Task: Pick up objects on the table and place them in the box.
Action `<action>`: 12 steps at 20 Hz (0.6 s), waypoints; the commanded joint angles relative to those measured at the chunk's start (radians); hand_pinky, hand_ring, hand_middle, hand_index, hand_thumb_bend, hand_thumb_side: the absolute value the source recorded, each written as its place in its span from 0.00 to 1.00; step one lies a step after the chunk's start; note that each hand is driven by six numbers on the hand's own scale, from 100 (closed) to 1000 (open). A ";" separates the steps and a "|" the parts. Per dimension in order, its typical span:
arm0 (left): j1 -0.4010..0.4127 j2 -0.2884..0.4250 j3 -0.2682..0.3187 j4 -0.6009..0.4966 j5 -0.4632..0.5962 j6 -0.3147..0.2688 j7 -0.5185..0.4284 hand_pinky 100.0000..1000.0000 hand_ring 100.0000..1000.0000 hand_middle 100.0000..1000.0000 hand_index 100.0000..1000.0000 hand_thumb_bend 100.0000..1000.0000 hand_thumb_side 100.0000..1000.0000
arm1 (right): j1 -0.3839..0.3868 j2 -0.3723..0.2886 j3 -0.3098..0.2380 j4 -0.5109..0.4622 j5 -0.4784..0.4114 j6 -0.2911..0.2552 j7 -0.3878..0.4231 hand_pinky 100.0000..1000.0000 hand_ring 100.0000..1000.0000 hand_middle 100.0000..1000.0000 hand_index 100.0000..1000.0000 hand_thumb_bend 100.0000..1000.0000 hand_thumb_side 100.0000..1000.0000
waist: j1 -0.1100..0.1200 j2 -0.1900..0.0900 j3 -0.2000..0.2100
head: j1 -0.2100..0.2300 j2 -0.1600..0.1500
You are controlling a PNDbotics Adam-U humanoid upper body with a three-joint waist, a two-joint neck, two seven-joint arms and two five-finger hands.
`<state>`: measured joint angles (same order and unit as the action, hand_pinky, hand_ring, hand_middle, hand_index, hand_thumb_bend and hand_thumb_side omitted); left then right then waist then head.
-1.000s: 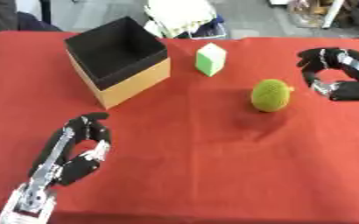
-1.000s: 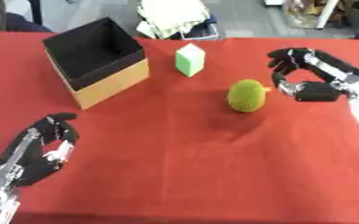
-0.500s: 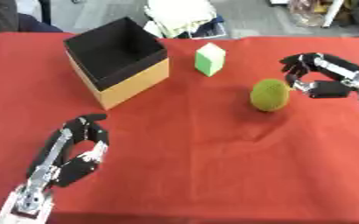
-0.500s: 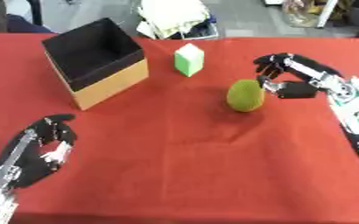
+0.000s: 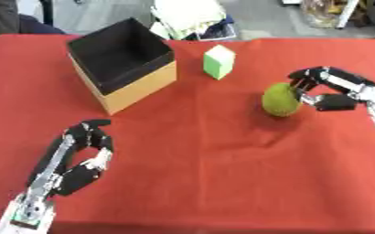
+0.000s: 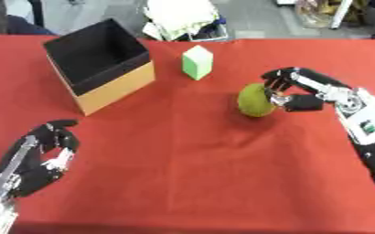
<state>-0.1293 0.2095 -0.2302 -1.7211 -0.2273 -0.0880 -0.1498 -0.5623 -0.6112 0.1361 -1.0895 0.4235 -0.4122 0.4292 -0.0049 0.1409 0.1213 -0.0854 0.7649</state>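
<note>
A rough green round fruit (image 5: 281, 99) stands on the red table at the right. My right hand (image 5: 328, 89) is against its right side, fingers curved over its top edge and thumb beside it, not closed around it. A green and white cube (image 5: 219, 61) lies farther back, near the middle. The box (image 5: 123, 64), black inside with tan walls, stands open at the back left with nothing visible in it. My left hand (image 5: 82, 154) rests at the lower left with relaxed fingers, holding nothing.
The red cloth (image 5: 206, 164) covers the whole table. Behind the far edge lie white and dark items (image 5: 189, 18) on the floor. A person's dark sleeve (image 5: 2, 18) shows at the top left corner.
My right hand has moved left from well clear of the fruit until its fingers reach the fruit's right side. The fruit, cube, box and left hand have stayed in place.
</note>
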 commanded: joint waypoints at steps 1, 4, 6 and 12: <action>-0.009 0.013 0.000 -0.014 0.004 -0.001 -0.003 0.56 0.55 0.46 0.79 0.00 0.35 | -0.010 -0.019 -0.003 0.005 0.051 -0.013 -0.010 0.72 0.74 0.74 0.90 0.00 0.67 | 0.000 -0.012 -0.001 | -0.002 0.005; -0.008 0.013 0.000 -0.014 0.004 -0.001 -0.003 0.56 0.55 0.46 0.79 0.00 0.35 | -0.010 -0.016 -0.004 0.015 0.086 -0.020 -0.020 0.72 0.75 0.75 0.89 0.00 0.68 | 0.001 -0.012 -0.002 | -0.003 0.005; -0.008 0.013 0.000 -0.014 0.004 -0.001 -0.004 0.56 0.55 0.46 0.79 0.00 0.35 | -0.011 -0.016 -0.004 0.018 0.112 -0.024 -0.028 0.73 0.75 0.75 0.89 0.00 0.66 | 0.001 -0.012 -0.003 | -0.004 0.005; -0.007 0.013 -0.001 -0.014 0.004 -0.001 -0.005 0.56 0.55 0.46 0.79 0.00 0.35 | -0.024 -0.010 0.000 0.018 0.205 -0.033 -0.070 0.73 0.76 0.76 0.87 0.00 0.52 | 0.002 -0.013 -0.003 | -0.006 0.005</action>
<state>-0.1293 0.2095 -0.2318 -1.7210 -0.2273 -0.0874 -0.1505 -0.5673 -0.6028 0.1367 -1.0661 0.6058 -0.4439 0.3698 -0.0029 0.1409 0.1182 -0.0892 0.7649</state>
